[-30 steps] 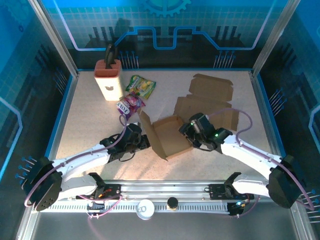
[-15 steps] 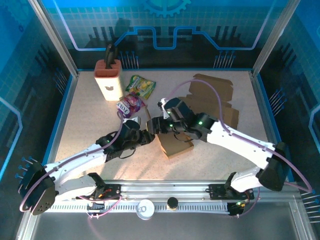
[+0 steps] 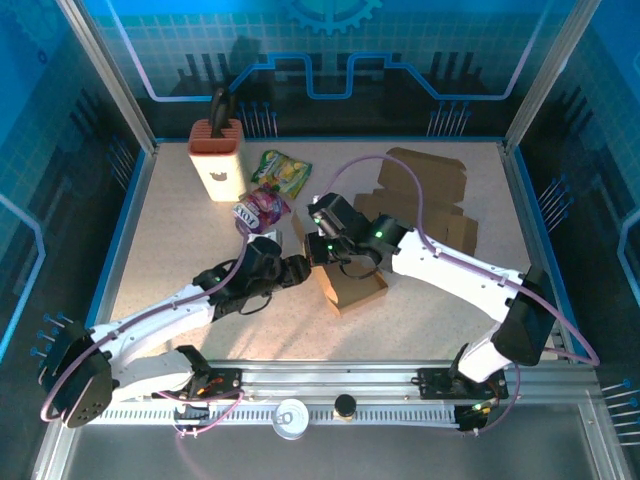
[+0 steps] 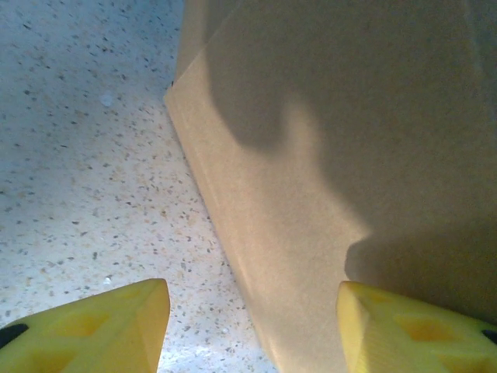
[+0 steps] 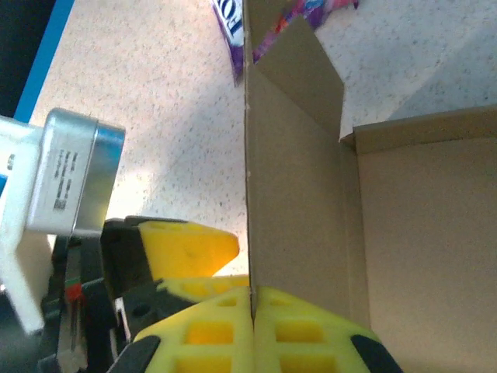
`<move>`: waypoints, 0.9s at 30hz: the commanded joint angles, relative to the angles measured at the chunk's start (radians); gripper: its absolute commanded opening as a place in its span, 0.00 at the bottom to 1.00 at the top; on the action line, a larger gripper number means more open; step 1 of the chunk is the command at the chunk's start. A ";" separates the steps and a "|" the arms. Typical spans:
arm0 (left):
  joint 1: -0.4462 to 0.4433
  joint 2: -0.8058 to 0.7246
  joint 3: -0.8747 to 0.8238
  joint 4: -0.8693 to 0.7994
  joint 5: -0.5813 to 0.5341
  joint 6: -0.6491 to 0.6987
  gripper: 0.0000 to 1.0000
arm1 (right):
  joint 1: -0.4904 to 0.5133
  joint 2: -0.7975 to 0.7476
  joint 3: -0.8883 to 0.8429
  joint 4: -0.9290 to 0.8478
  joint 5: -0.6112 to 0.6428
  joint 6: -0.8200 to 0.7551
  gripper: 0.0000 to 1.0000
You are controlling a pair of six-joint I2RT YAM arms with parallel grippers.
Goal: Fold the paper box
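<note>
Paper-box folding, side-wall stage. Box point(image 3: 355, 287) sits on the worktop point(image 3: 170, 240) at the centre of the top view, with its base flat and its left wall standing upright.

Right tool point(image 3: 320, 250) reaches in from the right of the frame and is closed on that wall. In the right wrist view the thin cardboard edge runs straight down between its pads point(image 5: 311, 330), so the wall is pinched near its top edge.

Left tool point(image 3: 296, 271) comes from the lower left and faces the wall's outer side. Its jaws stand well apart and hold nothing. In the left wrist view one finger point(image 4: 93, 318) lies over the worktop and the other over cardboard; whether either touches the box cannot be told.

Step in hand, as judged: raising and setting the left wall. Corner tab point(image 5: 299, 70) at the wall's far end is not yet tucked.

Next move probably calls for a steady pinch that holds the wall square. The left tool would brace from outside or turn the tab inward, without pushing the light box across the worktop.

Purple packet point(image 3: 262, 210) lies near the wall's far end, and flat blanks point(image 3: 425, 178) lie at upper right.
</note>
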 commanded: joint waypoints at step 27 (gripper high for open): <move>-0.008 -0.209 0.008 -0.262 -0.098 0.182 0.70 | 0.034 0.395 0.746 -1.055 0.625 1.580 0.00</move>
